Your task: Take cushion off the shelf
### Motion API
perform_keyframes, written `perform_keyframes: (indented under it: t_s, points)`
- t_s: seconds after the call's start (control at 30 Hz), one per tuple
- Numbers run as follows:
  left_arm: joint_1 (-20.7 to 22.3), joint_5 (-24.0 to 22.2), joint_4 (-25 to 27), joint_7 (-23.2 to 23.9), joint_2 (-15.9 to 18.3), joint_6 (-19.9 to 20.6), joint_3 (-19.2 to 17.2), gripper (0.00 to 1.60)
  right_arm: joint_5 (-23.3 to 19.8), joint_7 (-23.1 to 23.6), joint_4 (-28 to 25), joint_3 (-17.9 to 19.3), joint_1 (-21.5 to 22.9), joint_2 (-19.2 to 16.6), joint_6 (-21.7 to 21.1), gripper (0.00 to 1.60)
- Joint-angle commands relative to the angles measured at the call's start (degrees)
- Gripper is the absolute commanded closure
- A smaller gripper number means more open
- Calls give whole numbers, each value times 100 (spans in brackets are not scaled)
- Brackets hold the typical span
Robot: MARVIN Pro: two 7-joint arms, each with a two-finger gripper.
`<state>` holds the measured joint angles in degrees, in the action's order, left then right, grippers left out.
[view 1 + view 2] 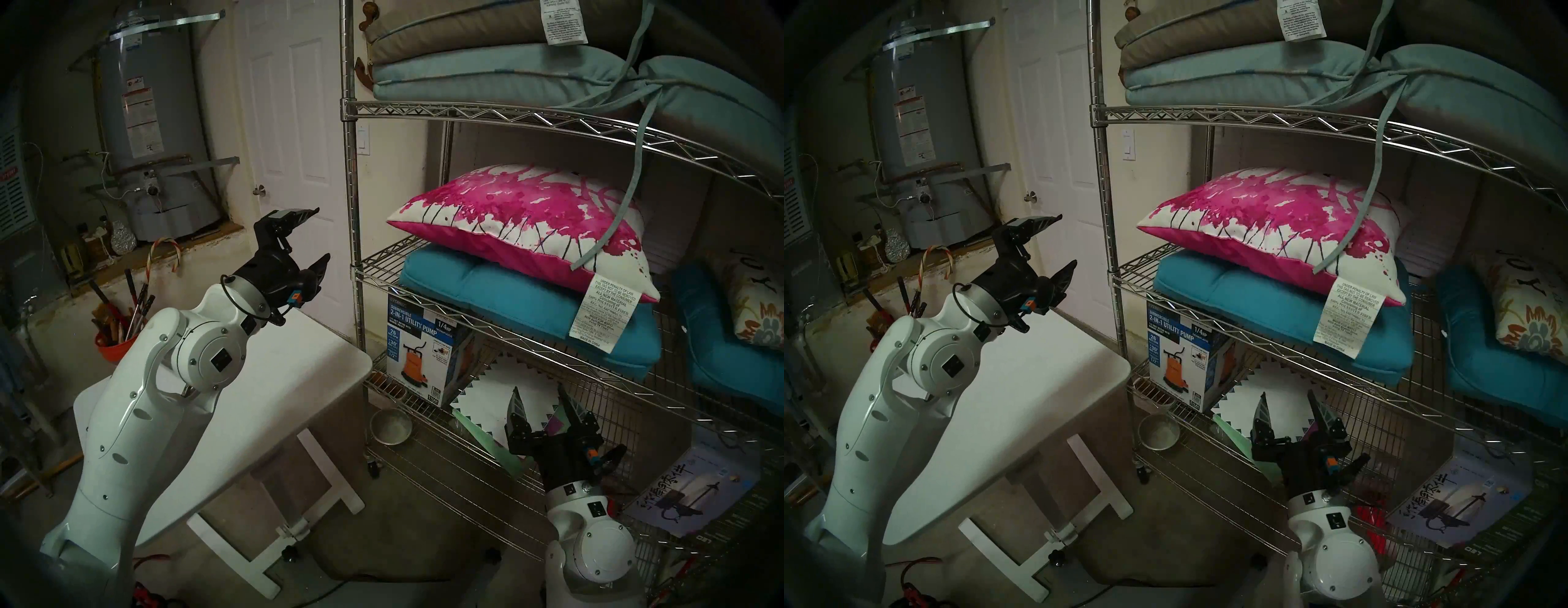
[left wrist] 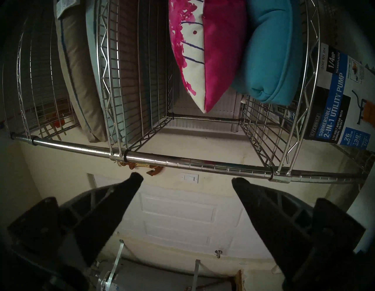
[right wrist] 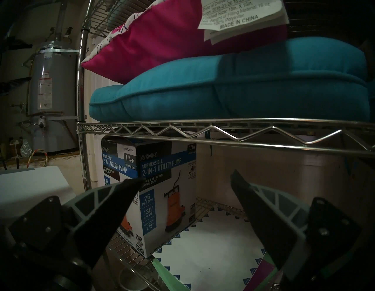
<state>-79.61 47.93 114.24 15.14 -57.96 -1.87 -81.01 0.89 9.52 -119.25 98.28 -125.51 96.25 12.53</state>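
Note:
The cushion [image 1: 522,220] [image 1: 1272,220], white with magenta splatter and a pink underside, lies on a teal seat cushion [image 1: 509,297] on the middle tier of the chrome wire shelf [image 1: 352,178] [image 1: 1100,170]. Its white care tag [image 1: 602,312] hangs over the front right corner. My left gripper [image 1: 323,232] [image 2: 186,178] is open and empty, left of the shelf's front post, level with the cushion. My right gripper [image 1: 539,397] [image 3: 186,178] is open and empty, below the middle tier in front of the lower shelf. The cushion [image 2: 205,52] [image 3: 162,40] shows in both wrist views.
A small white table [image 1: 297,382] stands under my left arm. A utility pump box [image 1: 424,352] and a white sheet [image 1: 509,395] sit on the lower tier. Grey and pale blue cushions [image 1: 509,72] fill the top tier, one tie strap [image 1: 615,220] dangling over the cushion. A floral pillow [image 1: 755,305] lies right.

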Motion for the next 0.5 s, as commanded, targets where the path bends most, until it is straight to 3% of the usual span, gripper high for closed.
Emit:
perform_keyframes:
  t_s: [0.0, 0.47]
  points:
    - [625, 179, -187, -22, -273, -88, 116, 0, -2, 2, -107, -3, 40, -5, 31, 0]
    - [1371, 543, -935, -30, -935, -252, 550, 0, -3, 1, -92, -3, 45, -5, 31, 0]
